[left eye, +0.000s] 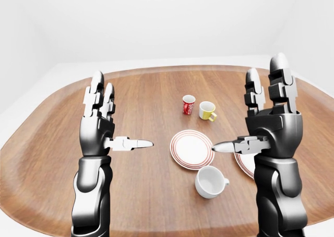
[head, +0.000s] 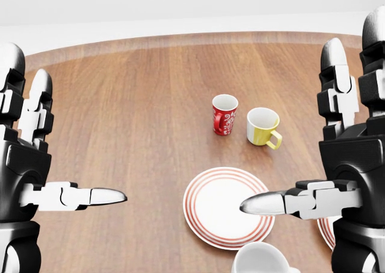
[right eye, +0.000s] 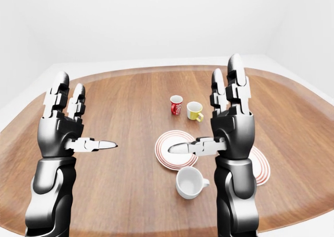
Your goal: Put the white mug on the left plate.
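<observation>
The white mug [left eye: 210, 181] stands upright on the wooden table [left eye: 151, 91], handle to the right, just below the left plate [left eye: 191, 149]. That plate is white with red rim rings and nothing lies on it. In the head view only the mug's rim [head: 261, 258] shows, at the bottom edge. My left hand [left eye: 107, 125] is raised open over the table's left part, far from the mug. My right hand [left eye: 255, 123] is also open and upright, its thumb pointing left above the plate's right edge and above the mug. Neither hand touches anything.
A second red-ringed plate [right eye: 261, 166] lies to the right, partly hidden behind my right forearm. A red patterned mug [head: 224, 114] and a yellow mug [head: 261, 127] stand side by side above the left plate. White walls surround the oval table.
</observation>
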Controlling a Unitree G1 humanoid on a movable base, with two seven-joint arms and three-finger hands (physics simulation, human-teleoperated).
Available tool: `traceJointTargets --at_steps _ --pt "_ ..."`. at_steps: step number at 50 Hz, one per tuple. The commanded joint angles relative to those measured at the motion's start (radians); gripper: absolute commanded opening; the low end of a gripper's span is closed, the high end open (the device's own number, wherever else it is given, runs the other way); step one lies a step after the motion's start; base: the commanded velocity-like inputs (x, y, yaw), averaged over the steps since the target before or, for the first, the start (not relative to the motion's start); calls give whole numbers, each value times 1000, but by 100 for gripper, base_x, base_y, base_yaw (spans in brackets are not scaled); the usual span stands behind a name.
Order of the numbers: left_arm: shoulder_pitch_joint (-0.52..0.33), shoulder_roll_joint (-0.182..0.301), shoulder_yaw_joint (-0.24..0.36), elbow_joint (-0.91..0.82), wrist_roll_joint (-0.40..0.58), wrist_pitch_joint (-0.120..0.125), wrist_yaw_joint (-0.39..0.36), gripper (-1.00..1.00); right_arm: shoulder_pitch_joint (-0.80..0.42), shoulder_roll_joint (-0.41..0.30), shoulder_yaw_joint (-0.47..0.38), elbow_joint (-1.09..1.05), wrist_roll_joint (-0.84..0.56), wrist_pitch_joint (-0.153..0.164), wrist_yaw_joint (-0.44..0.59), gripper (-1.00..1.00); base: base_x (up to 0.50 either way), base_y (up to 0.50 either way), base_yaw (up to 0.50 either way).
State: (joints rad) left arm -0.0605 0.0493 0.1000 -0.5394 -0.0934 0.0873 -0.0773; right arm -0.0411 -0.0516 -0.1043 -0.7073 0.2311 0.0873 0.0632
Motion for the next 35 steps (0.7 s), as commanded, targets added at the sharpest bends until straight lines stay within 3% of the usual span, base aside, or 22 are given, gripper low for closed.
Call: traceJointTargets --at_steps 1,6,9,19,25,29,35 --pt "1 1 3 3 -1 0 -2 98 15 7 55 -18 -65 0 26 100 0 0 0" --pt "3 0 2 5 -1 0 -4 98 15 5 77 -71 -100 0 52 100 0 0 0" --pt "2 1 4 8 -1 0 -4 98 10 43 49 -127 -15 0 30 100 0 0 0" --pt "1 1 1 -1 1 0 -3 98 43 23 -1 -153 92 0 -6 100 0 0 0" --pt "-2 2 4 -1 0 0 -4 98 70 53 -36 -211 196 0 -64 100 0 0 0" --pt "-5 4 8 0 -2 0 -3 98 102 23 3 -229 153 0 -87 100 0 0 0" --pt "-7 5 9 -5 -4 0 -3 98 169 -13 64 -260 -15 0 -37 100 0 0 0"
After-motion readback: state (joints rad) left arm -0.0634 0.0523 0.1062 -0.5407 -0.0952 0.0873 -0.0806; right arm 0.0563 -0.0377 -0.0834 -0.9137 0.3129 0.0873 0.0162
